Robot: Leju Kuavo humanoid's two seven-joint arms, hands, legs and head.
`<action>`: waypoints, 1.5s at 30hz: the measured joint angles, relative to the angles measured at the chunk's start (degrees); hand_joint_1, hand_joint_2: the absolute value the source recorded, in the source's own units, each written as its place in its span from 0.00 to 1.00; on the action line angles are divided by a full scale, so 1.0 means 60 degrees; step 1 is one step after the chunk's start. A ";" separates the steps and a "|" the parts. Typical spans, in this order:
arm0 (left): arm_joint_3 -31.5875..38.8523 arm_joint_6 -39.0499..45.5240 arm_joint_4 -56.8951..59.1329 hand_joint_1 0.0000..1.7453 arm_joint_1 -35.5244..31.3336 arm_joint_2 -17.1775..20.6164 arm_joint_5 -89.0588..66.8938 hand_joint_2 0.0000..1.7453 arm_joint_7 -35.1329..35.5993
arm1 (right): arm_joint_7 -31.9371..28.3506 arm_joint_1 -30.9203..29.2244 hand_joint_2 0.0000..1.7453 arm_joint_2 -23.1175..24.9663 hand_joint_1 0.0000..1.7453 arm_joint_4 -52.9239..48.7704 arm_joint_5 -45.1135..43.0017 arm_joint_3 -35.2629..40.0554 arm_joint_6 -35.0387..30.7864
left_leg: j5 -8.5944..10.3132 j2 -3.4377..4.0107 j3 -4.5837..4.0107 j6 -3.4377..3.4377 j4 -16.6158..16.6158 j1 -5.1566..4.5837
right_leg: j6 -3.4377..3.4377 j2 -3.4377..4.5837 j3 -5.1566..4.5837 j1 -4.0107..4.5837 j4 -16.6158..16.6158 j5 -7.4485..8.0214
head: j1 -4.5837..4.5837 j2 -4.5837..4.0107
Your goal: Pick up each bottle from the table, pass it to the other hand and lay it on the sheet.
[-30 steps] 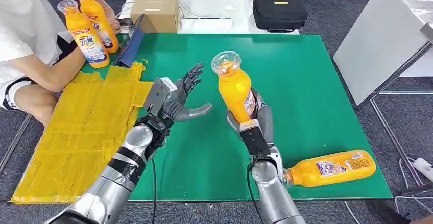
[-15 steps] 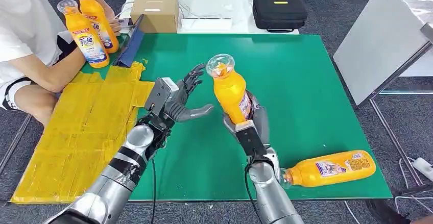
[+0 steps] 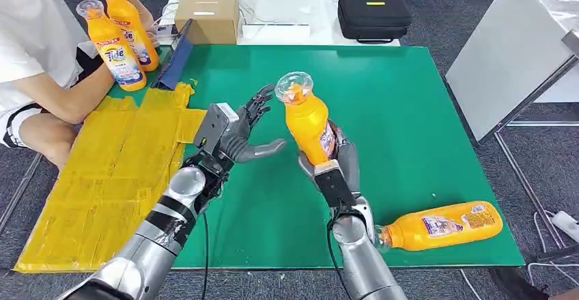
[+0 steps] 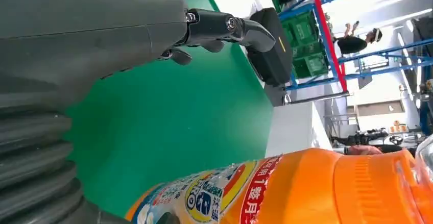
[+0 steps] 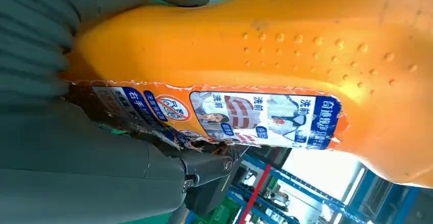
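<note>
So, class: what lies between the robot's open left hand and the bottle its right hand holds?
Nothing: in the head view, bare green mat shows between left hand and bottle.

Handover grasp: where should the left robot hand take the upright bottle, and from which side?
Probably the upper body just under the neck, coming from the bottle's left. The upright bottle stands tilted slightly, cap up; the right robot hand wraps its lower, labelled half, so only the upper half is bare. The left robot hand is open beside it, palm facing the bottle, not touching.

Silver arms with black bands end in dark grey hands, left hand [image 3: 239, 132] and right hand [image 3: 334, 167].
</note>
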 measured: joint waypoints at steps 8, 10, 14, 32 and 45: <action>0.0000 0.0000 0.0000 0.00 0.0000 0.0000 0.0000 1.00 0.0000 | 0.0000 0.0000 1.00 0.0000 1.00 0.0000 0.0000 0.0000 0.0000 | 0.0000 0.0000 0.0000 0.0000 0.0000 0.0000 | 0.0000 0.0000 0.0000 0.0000 0.0000 0.0000 | 0.0000 0.0000; 0.0000 0.0000 0.0000 0.00 0.0000 0.0000 0.0000 1.00 0.0000 | 0.0000 0.0000 1.00 0.0000 1.00 0.0000 0.0000 0.0000 0.0000 | 0.0000 0.0000 0.0000 0.0000 0.0000 0.0000 | 0.0000 0.0000 0.0000 0.0000 0.0000 0.0000 | 0.0000 0.0000; 0.0000 0.0000 0.0000 0.00 0.0000 0.0000 0.0000 1.00 0.0000 | 0.0000 0.0000 1.00 0.0000 1.00 0.0000 0.0000 0.0000 0.0000 | 0.0000 0.0000 0.0000 0.0000 0.0000 0.0000 | 0.0000 0.0000 0.0000 0.0000 0.0000 0.0000 | 0.0000 0.0000; 0.0000 0.0000 0.0000 0.00 0.0000 0.0000 0.0000 1.00 0.0000 | 0.0000 0.0000 1.00 0.0000 1.00 0.0004 0.0000 0.0000 0.0000 | 0.0000 0.0000 0.0000 0.0000 0.0000 0.0000 | 0.0000 0.0000 0.0001 0.0000 0.0000 0.0000 | 0.0000 0.0000; -0.0630 -0.0423 0.0299 0.00 -0.0051 -0.0561 0.0139 1.00 -0.0685 | 0.0000 -0.0878 1.00 0.0605 1.00 0.1596 -0.0128 0.1173 0.0007 | 0.0001 -0.0004 -0.0002 0.0000 0.0000 0.0000 | 0.0000 -0.0004 -0.0001 0.0000 0.0000 0.0000 | 0.0004 0.0000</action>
